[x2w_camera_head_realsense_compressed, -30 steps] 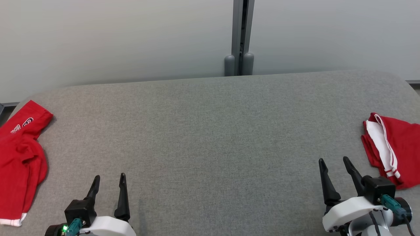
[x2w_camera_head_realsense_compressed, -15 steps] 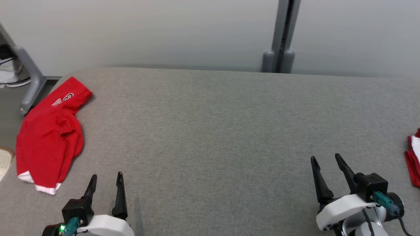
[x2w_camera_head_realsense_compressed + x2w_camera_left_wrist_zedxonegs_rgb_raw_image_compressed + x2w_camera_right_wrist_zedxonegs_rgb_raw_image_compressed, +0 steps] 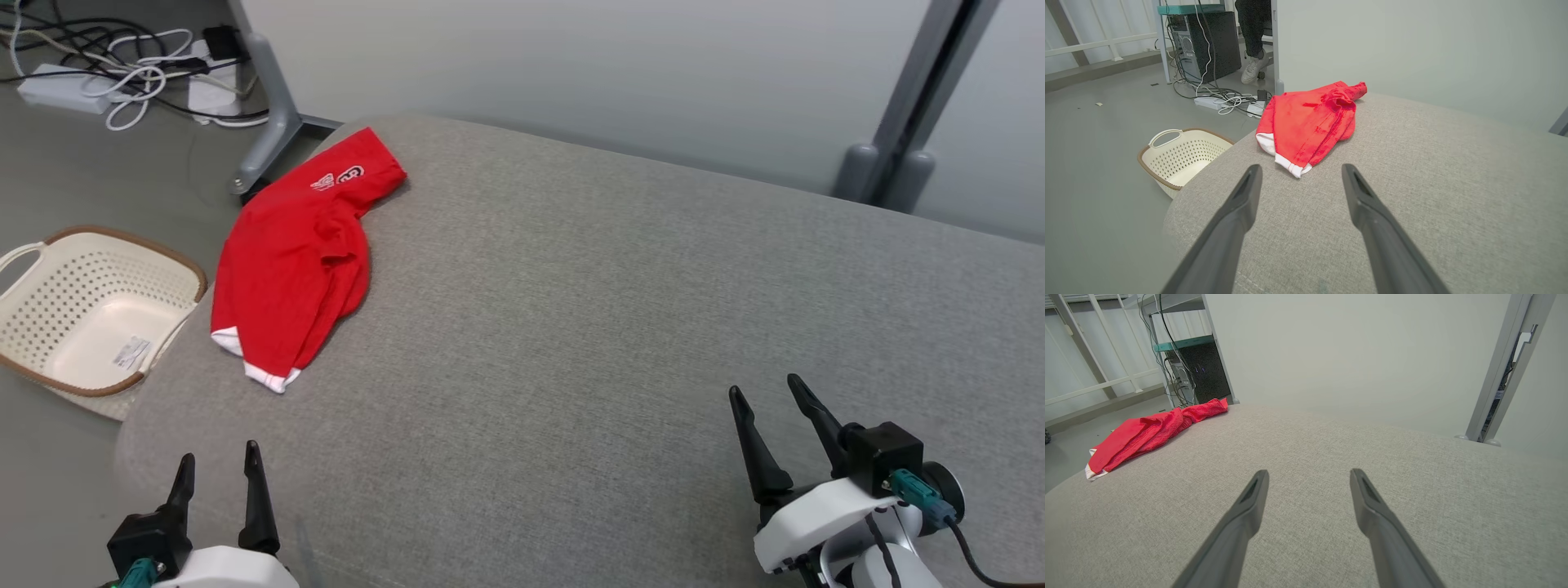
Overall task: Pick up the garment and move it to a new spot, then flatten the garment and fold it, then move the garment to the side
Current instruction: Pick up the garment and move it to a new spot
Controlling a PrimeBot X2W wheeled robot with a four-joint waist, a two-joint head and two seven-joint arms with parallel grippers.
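Now the head camera has swung left, so the whole picture has shifted. The red garment (image 3: 298, 261), cut off by the left edge a second ago, is seen whole and lies crumpled near the far left corner of the grey fabric desk (image 3: 612, 327). The left hand (image 3: 219, 452) and right hand (image 3: 764, 385) hover low over the near side, fingers spread wide, holding nothing. A cream basket (image 3: 57, 298) has come into view on the floor (image 3: 49, 180) beside the desk. White cables (image 3: 139, 73) lie farther back, near a pale wall (image 3: 571, 65).
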